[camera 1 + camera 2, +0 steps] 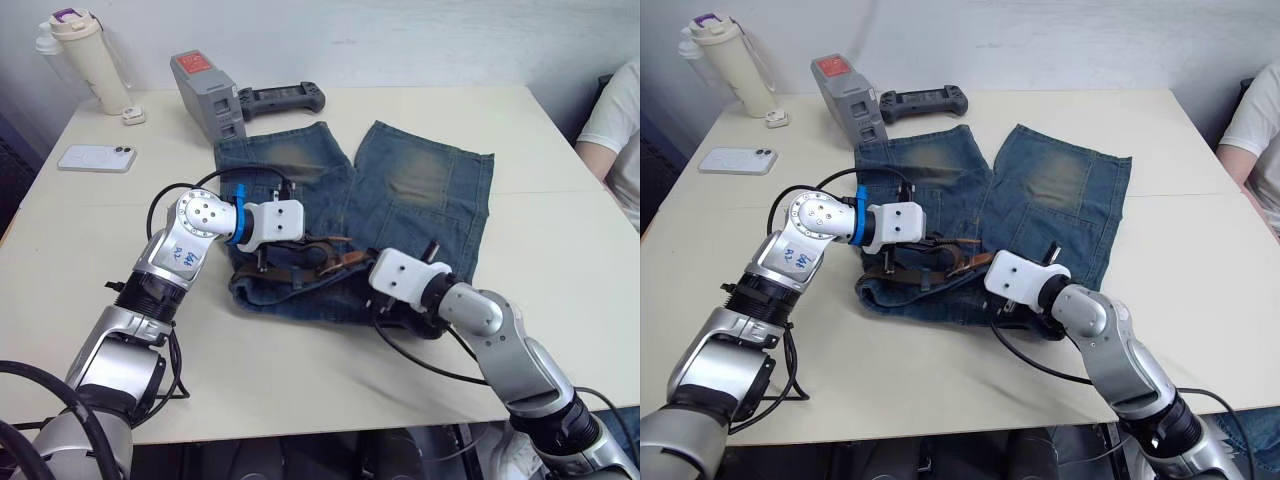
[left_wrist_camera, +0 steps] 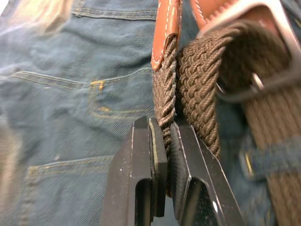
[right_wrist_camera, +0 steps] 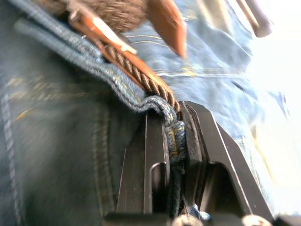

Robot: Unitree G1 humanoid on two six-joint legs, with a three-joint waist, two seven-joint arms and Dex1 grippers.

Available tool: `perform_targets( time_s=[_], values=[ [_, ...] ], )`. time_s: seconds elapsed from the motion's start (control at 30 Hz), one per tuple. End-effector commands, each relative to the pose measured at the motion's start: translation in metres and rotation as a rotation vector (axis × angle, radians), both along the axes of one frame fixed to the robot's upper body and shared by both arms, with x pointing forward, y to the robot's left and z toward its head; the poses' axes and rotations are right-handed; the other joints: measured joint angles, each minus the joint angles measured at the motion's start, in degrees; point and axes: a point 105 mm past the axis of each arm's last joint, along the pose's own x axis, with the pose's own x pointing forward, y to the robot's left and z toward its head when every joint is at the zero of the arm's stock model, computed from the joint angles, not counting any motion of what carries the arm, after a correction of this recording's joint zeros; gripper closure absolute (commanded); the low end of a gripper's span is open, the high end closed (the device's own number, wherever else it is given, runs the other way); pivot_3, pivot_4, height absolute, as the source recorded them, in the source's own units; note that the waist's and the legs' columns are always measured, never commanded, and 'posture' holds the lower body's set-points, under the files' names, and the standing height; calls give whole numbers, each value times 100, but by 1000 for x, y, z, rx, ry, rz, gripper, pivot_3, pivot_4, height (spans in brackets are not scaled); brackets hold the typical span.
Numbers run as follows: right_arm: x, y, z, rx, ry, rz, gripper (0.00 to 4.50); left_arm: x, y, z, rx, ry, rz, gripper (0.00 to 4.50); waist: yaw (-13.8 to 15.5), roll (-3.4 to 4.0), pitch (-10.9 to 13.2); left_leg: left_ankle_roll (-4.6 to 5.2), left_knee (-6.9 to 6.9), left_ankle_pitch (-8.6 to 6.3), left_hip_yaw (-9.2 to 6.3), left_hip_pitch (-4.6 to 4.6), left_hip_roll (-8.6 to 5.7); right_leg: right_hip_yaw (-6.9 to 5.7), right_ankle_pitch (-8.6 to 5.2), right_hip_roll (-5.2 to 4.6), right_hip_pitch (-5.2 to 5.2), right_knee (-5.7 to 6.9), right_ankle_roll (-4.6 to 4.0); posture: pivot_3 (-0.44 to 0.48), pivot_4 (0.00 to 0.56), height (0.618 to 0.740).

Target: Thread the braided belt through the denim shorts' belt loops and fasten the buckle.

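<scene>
Seemingly mid-fastening, the left pincer point(image 2: 162, 141) clamps the braided belt point(image 2: 197, 89) near the buckle point(image 2: 263, 70), right pincer point(image 3: 175, 136) clamping the denim shorts point(image 3: 56, 141), so feed next.

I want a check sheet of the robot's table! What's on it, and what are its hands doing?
Surface: pale beige table.
Job's things: blue faded denim shorts lying flat; dark brown braided belt along the waistband, silvery metal buckle on it.
Clutter: cream tumbler, white phone, grey box, black controller.
Hands: left hand shut on the belt; right hand shut on the waistband edge.
Cables: black cables by the arms.
Surroundings: white wall; a person's sleeve at the table's right.
</scene>
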Motion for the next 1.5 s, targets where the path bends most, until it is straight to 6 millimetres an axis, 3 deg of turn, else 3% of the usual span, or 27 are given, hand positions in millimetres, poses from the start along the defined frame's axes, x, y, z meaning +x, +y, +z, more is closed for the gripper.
perform_targets(
  time_s=[0.03, 0.2, 0.43, 0.63, 1.0, 1.1, 1.27, 1.5],
  values=[
    [-1, -6, 7, -14, -43, -28, 4470, 2, 0, 11, -4, -49, -12, 4500, -9, 0, 0, 0, 0, 0, 0, 0, 0, 0, 0, 0, 0, 0, 0, 0, 150, 650],
    [-15, 8, -18, -103, 27, 73, 4470, 2, -1, 7, -2, -42, -17, 4500, -30, 0, 0, 1, -1, 0, 1, 0, 0, 0, 0, 0, -2, 0, 0, 0, 150, 650],
    [-24, 19, -27, -181, 2, 159, 1381, 1, 1, 4, 0, -29, -10, 4500, -50, 1, -1, 1, -1, 0, 2, 0, 1, 2, 0, 0, -5, 4, 0, 0, 150, 650],
    [-24, 30, -23, -214, -75, 204, 1381, -1, 2, 2, 1, -23, -7, 4500, -46, 1, -1, 1, 0, 0, 2, 0, 1, 2, 0, 0, -5, 5, 0, 0, 150, 650],
    [-9, 25, -22, -230, -101, 156, 1381, -2, 2, 0, 7, -21, -4, 4500, -46, 2, -2, 1, 3, 0, 2, -1, 1, 3, 0, 0, -5, 9, 0, 0, 150, 650],
    [-10, 28, -17, -208, -127, 165, 2165, -2, 2, 0, 14, -25, -4, 4500, -50, 2, -2, 1, 3, 0, 2, -1, 1, 3, 0, 0, -6, 10, 0, 0, 150, 650],
    [-11, 29, -4, -153, -184, 145, 4422, -1, 2, 0, 20, -29, -10, 4500, -47, 2, -2, 1, 4, 0, 2, -1, 1, 3, 0, 0, -6, 10, 0, 0, 150, 650],
    [-4, 19, 5, -177, -214, 95, 4469, -2, 2, 3, 63, -54, -43, 4500, -40, 2, -2, 1, 8, 0, 2, -2, 1, 4, 0, 0, -7, 13, 0, 0, 150, 650]
  ],
)
